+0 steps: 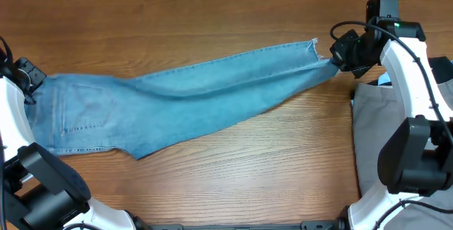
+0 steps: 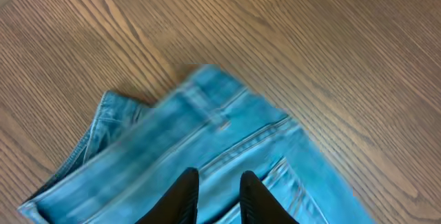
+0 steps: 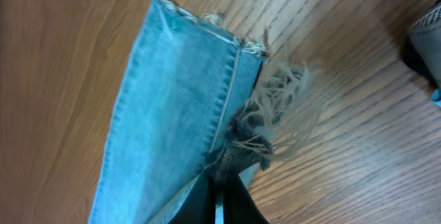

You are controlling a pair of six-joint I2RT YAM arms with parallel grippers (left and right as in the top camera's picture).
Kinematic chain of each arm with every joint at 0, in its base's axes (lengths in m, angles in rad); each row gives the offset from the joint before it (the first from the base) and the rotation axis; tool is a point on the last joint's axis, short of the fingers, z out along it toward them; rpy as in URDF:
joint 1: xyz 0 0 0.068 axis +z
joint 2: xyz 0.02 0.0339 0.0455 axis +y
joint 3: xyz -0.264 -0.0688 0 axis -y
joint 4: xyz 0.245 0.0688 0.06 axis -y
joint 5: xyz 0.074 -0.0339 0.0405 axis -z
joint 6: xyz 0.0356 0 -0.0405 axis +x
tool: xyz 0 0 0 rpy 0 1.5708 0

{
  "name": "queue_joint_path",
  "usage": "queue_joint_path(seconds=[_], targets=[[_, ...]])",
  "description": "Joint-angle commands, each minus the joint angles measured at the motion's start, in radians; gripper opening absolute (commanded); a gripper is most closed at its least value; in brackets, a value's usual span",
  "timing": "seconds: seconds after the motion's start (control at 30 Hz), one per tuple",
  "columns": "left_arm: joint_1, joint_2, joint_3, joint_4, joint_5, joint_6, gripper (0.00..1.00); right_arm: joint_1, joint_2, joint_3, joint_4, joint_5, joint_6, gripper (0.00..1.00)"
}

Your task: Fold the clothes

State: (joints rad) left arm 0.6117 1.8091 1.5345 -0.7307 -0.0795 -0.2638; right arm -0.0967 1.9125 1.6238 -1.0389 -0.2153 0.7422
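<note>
Jeans point(image 1: 191, 95) lie stretched across the table point(image 1: 269, 180): waist at left, legs stacked and running up-right to the frayed hem point(image 1: 313, 45) at far right.

Step in hand, my read: bring hem end over to waist for a lengthwise fold. To do it well:
- R side lifts hem just clear of the wood, carries it left in a low arc, both leg layers together so they don't split.
- L side should pin or grip the waistband point(image 2: 201, 100) first, else whole garment drags.
- Land hem square on waistband, edges lined up, then smooth.
- Watch the grey cloth point(image 1: 369, 127) at near right; don't snag it.

Pose:
- Right gripper point(image 3: 222, 195) is raised at far right, arm reaching in from the right edge, fingers clamped together on the hem corner, fray threads hanging beside them.
- Left gripper point(image 2: 219, 191) hovers over the waist end near the back pocket point(image 1: 85, 113), pointing down. Its fingers point(image 2: 185, 195) stand a little apart, no denim pinched btwn them as far as I can see. View's a bit blurred.
</note>
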Motion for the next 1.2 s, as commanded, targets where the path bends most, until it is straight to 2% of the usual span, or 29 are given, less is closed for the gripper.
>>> queue_joint_path(seconds=[0.0, 0.17, 0.3, 0.53, 0.57, 0.63, 0.7, 0.8, 0.9, 1.0, 1.17], targets=[[-0.006, 0.011, 0.031, 0.010, -0.005, -0.009, 0.25, -0.004, 0.060, -0.002, 0.023, 0.026, 0.021, 0.04], [-0.013, 0.024, 0.031, 0.009, -0.005, -0.009, 0.26, -0.004, 0.097, -0.002, 0.137, -0.034, -0.008, 0.04], [-0.018, 0.040, 0.030, -0.014, -0.005, 0.005, 0.33, -0.003, 0.097, -0.002, 0.200, -0.048, -0.009, 0.05], [-0.015, 0.058, 0.030, -0.058, -0.006, 0.038, 0.52, -0.003, 0.103, -0.002, 0.321, -0.048, 0.003, 0.04], [-0.014, 0.058, 0.030, -0.058, -0.006, 0.051, 0.55, -0.003, 0.105, -0.002, 0.323, -0.047, 0.019, 0.04], [-0.008, 0.059, 0.030, -0.049, -0.007, 0.062, 0.69, -0.003, 0.108, -0.002, 0.322, -0.048, 0.021, 0.04], [-0.001, 0.066, 0.030, -0.037, -0.006, 0.065, 0.76, -0.003, 0.109, -0.002, 0.312, -0.048, 0.021, 0.04], [0.006, 0.101, 0.030, -0.012, 0.047, 0.138, 0.85, -0.003, 0.109, -0.002, 0.303, -0.048, 0.017, 0.04], [0.011, 0.141, 0.030, -0.016, 0.077, 0.212, 0.86, -0.003, 0.109, -0.002, 0.288, -0.048, 0.014, 0.04], [0.033, 0.176, 0.030, -0.023, 0.091, 0.231, 0.85, -0.003, 0.109, -0.002, 0.275, -0.048, 0.011, 0.04], [0.107, 0.186, 0.031, 0.010, 0.287, 0.291, 0.85, -0.003, 0.109, -0.002, 0.274, -0.048, 0.010, 0.04]])
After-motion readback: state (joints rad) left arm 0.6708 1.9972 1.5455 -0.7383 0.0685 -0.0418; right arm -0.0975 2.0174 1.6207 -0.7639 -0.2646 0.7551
